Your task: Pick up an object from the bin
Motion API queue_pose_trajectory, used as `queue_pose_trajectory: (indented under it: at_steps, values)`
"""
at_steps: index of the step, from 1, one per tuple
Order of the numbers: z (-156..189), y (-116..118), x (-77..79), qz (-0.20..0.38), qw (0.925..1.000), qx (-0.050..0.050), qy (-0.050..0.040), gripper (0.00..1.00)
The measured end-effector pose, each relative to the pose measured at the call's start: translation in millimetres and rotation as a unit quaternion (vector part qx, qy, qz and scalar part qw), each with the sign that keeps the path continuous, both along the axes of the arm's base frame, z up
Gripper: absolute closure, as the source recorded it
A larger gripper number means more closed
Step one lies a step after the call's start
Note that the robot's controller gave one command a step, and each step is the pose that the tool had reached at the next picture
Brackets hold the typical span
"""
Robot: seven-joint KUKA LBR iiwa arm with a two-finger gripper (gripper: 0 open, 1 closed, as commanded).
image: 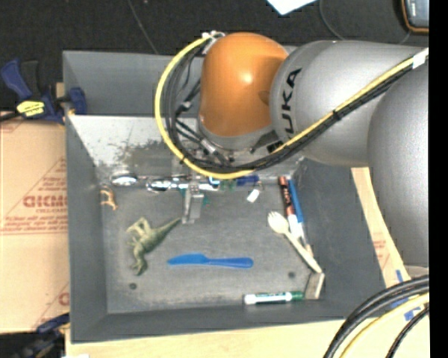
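My gripper [193, 206] hangs below the orange wrist cover, over the middle of the bin toward the back. Its tip stands just above the tail end of a green toy dinosaur [145, 240], which lies on the bin floor to the left of centre with its tail pointing up and right. A blue plastic knife [210, 262] lies flat in front of the gripper, a little nearer the front wall. Nothing shows in the gripper.
A white plastic fork [287, 230] lies at the right, with a red and a blue pen [290, 197] behind it. A green-capped marker [273, 298] rests along the front wall. A small orange piece [107, 198] and a shiny metal item [122, 177] sit back left.
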State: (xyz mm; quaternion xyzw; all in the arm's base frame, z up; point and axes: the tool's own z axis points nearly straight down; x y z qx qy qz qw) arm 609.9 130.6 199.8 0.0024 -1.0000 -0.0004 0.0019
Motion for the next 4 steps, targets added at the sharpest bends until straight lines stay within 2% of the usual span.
queue_pose_trajectory:
  at_steps: [1,2,3,4]
  values:
    - [5.3,-0.7,1.2,-0.002,1.0000,0.001,-0.0039,0.00]
    - [-132.4,-55.6,45.4,0.005,1.0000,0.000,-0.0008,0.00]
    - [-57.2,-51.9,42.9,-0.124,0.9923,0.003,-0.0105,0.00]
    - [-99.6,-44.5,41.8,-0.070,0.9976,0.000,0.0008,0.00]
